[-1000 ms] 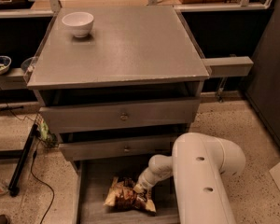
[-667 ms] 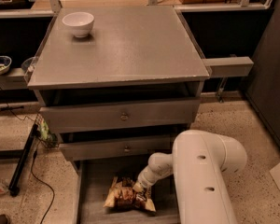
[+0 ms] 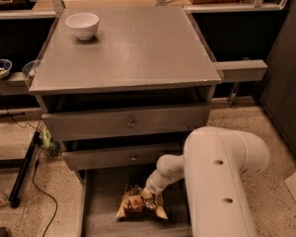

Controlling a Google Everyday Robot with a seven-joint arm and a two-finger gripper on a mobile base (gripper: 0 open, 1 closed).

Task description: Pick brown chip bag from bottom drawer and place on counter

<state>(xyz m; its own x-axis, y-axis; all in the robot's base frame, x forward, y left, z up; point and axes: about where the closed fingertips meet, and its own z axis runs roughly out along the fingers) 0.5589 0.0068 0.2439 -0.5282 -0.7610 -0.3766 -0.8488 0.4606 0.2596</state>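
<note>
The brown chip bag (image 3: 138, 205) hangs from my gripper just above the grey floor of the open bottom drawer (image 3: 101, 201), near its middle. My gripper (image 3: 148, 193) reaches down from the right and is closed on the bag's upper right edge. The bulky white arm (image 3: 222, 181) fills the lower right of the view. The counter (image 3: 138, 48) is the broad grey cabinet top above the drawers.
A white bowl (image 3: 82, 24) stands at the counter's back left corner. The two upper knobbed drawers (image 3: 130, 123) are pulled partly out above the bottom one. A narrow grey side shelf (image 3: 239, 70) sticks out on the right. A dark stand and cable (image 3: 24, 169) are on the floor at the left.
The arm's elbow and big white link have risen slightly. The gripper stays closed on the bag's upper right edge, and the bag has risen slightly with it.
</note>
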